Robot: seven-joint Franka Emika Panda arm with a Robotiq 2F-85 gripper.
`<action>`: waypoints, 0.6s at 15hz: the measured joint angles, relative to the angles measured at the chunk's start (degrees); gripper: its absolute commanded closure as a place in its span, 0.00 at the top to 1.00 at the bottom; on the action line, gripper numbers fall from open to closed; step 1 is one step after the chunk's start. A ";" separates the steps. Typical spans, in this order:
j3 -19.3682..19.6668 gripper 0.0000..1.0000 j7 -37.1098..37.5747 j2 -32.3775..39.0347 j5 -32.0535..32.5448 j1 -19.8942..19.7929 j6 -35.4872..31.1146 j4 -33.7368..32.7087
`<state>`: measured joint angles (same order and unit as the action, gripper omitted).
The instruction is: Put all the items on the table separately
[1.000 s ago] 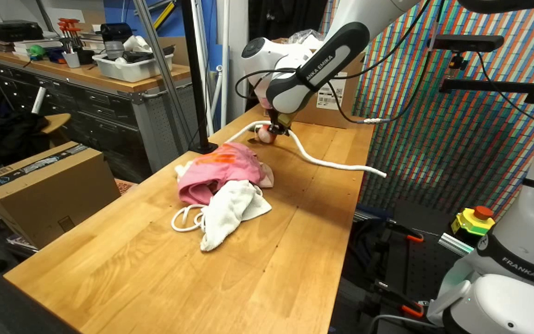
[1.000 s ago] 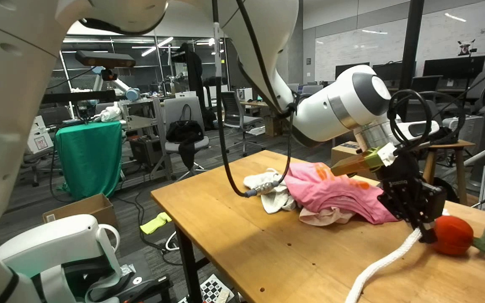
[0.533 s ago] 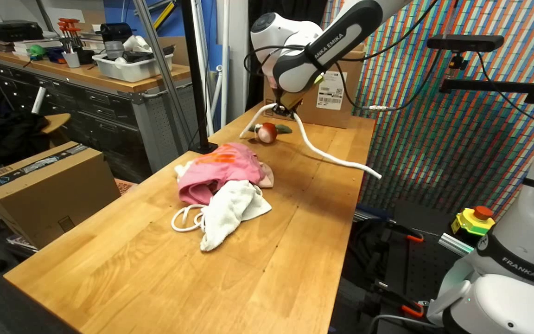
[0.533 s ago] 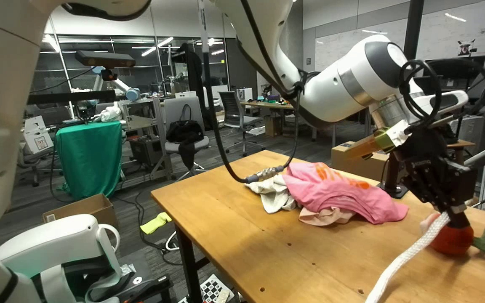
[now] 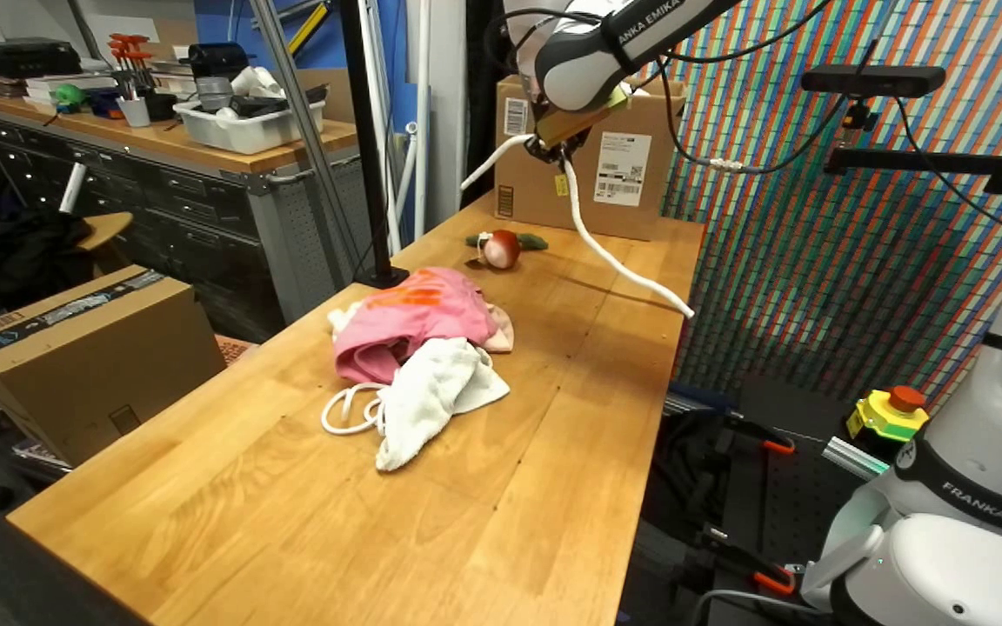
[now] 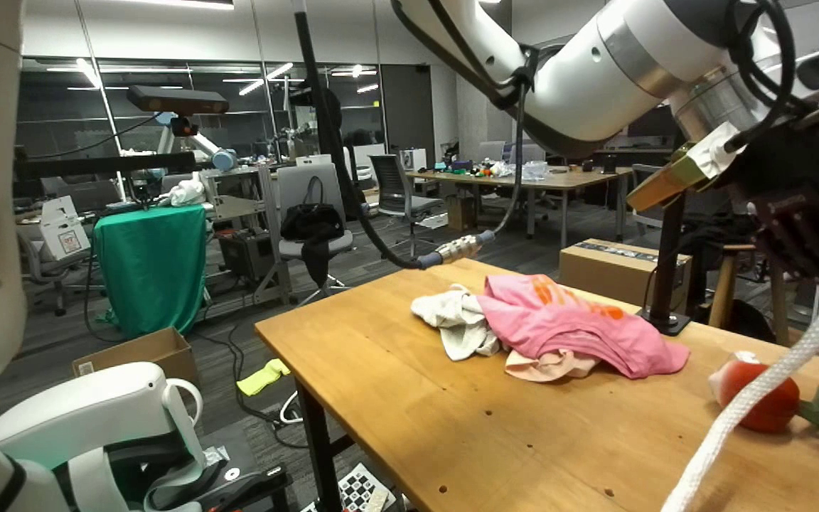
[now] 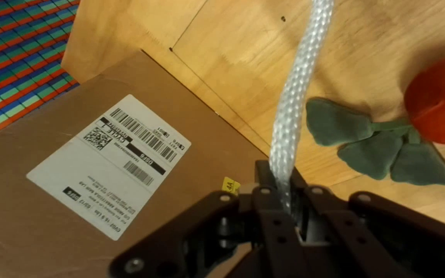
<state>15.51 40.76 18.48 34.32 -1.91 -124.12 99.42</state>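
My gripper is shut on a white braided rope, which hangs down on both sides of the jaws in an exterior view. The rope is raised above the wooden table. A red-orange ball-like object with green leaves lies on the tabletop below and beside the gripper. Toward the middle, a pink cloth with orange marks is bunched against a white cloth. Peach fabric shows under the pink one. A coiled white cord pokes out beside the white cloth.
A large cardboard box with a label stands at the table's far end, close behind the gripper. A black post is fixed at the table edge near the cloths. Another box sits off the table.
My gripper has risen from beside the red-orange object, carrying the rope up with it and a little right in an exterior view. The red-orange object and cloths have stayed in place.
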 measured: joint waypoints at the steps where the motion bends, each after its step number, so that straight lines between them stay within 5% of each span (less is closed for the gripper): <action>1: 0.17 0.08 0.76 -0.18 0.00 -0.49 0.10 -0.34; 9: 2.61 0.08 8.42 0.73 0.55 -3.53 1.44 -2.47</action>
<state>18.13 49.18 19.21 34.88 -5.45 -122.68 96.95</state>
